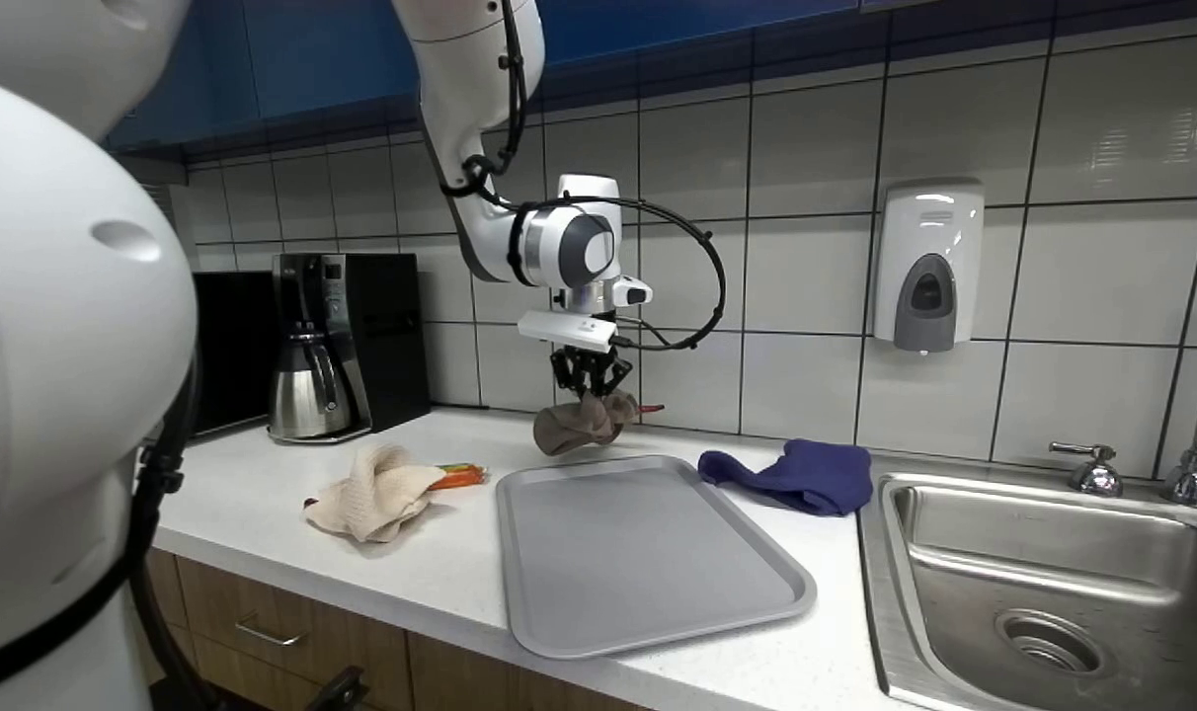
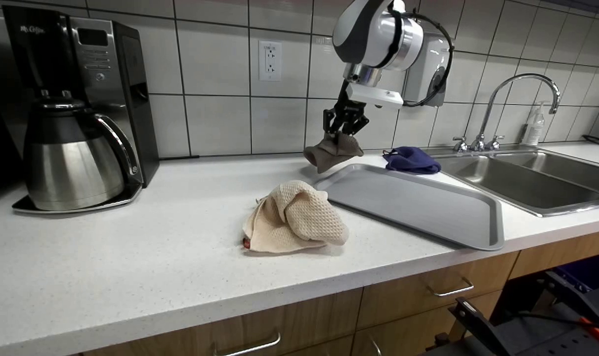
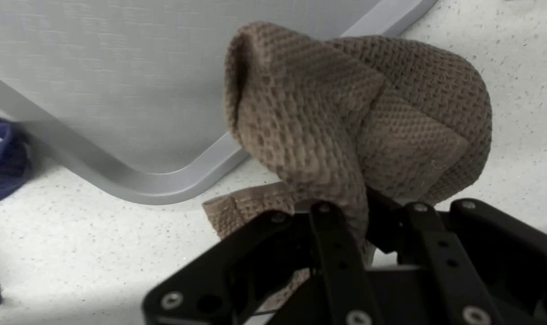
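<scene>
- One brown waffle-weave cloth [image 3: 309, 117] is in the hold of the Robotiq gripper [image 1: 591, 383]; its two fingers [image 3: 330, 234] are narrowed upon a fold of the fabric.
- This cloth hangs near the tiled wall [image 2: 215, 123], at the rounded corner of the grey tray [image 1: 648, 553]. In the wrist view it hides a part of the tray's rim; whether it touches, I cannot tell.
- As I judge it, the grasping is done, and the lifting seems done also, because the cloth appears just above the counter [image 2: 195, 277]. The letting go is not yet done.
- A thin red tip [image 1: 651, 407] shows beside this cloth; what it belongs to is not clear.
- Farther out, a navy blue cloth [image 1: 806, 479] lies crumpled beside the tray, near the sink [image 1: 892, 592].
- On the opposite side of the tray lies a beige waffle-weave cloth [image 2: 294, 217], with an orange-and-green object [image 1: 460, 477] sticking out.
- Farthest, a Mr. Coffee coffee maker [image 2: 102, 59] holds a steel carafe [image 2: 77, 173].
</scene>
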Controlling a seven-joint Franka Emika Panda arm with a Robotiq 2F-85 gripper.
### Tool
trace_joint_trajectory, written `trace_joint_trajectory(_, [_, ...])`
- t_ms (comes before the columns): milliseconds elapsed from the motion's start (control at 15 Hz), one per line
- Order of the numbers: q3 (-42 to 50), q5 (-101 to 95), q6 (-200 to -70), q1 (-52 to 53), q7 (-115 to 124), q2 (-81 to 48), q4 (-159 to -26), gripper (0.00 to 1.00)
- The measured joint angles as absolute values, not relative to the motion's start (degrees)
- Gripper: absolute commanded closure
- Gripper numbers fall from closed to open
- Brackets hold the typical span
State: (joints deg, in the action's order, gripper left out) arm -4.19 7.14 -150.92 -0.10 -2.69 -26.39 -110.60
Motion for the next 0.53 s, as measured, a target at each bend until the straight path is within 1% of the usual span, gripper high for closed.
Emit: trace_joint_trajectory(533, [-4.21,6.32,-148.48,1.95,-2.69,-31.18,-104.67,0.97])
